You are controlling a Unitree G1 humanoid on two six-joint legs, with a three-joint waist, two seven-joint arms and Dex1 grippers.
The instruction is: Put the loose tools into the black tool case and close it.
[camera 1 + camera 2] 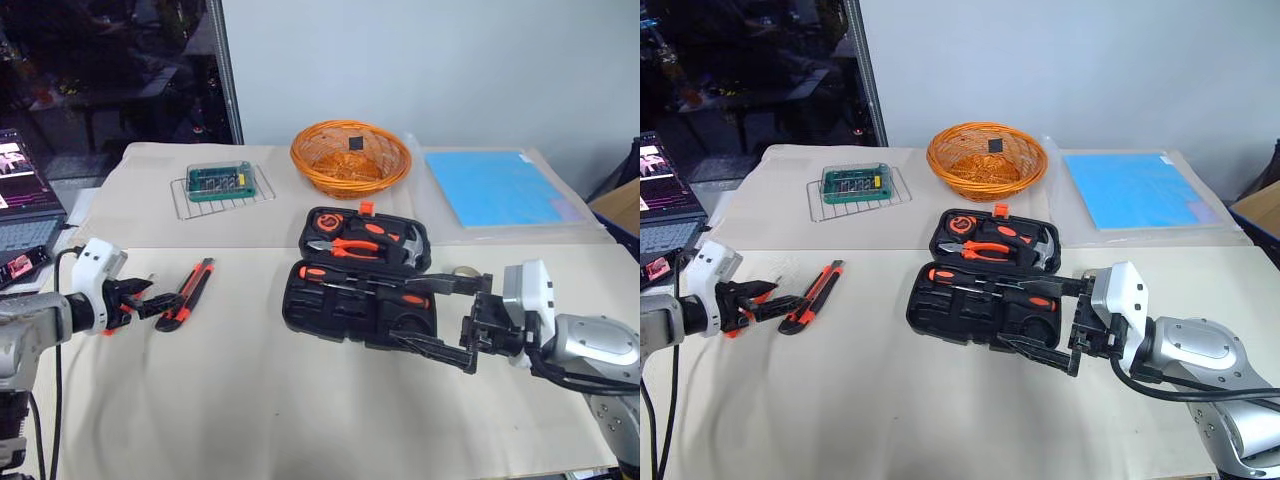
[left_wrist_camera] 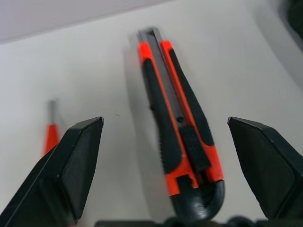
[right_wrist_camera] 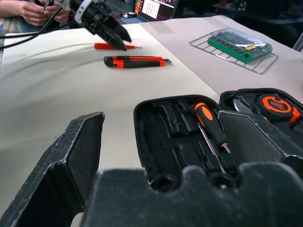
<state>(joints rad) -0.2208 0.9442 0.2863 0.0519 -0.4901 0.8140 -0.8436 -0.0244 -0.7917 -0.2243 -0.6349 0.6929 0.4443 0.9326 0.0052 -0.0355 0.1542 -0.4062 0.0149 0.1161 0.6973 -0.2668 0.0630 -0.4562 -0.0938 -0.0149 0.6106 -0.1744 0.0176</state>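
Left tool lined up on the utility knife, tool case lying open.

Utility knife flat on the desk, well to the left of the black tool case, butt end toward the left tool and blade end away; framed between the spread fingers in the left wrist view, not yet gripped. Slim red screwdriver just beside the knife, on the side away from the case. Best done by easing forward along the handle, keeping it centred, closing across the thick rubber grip rather than the narrow tip, and staying clear of the screwdriver. Case open with pliers, hammer and two screwdrivers already seated. Right tool wide open, empty, at the case's near right corner.
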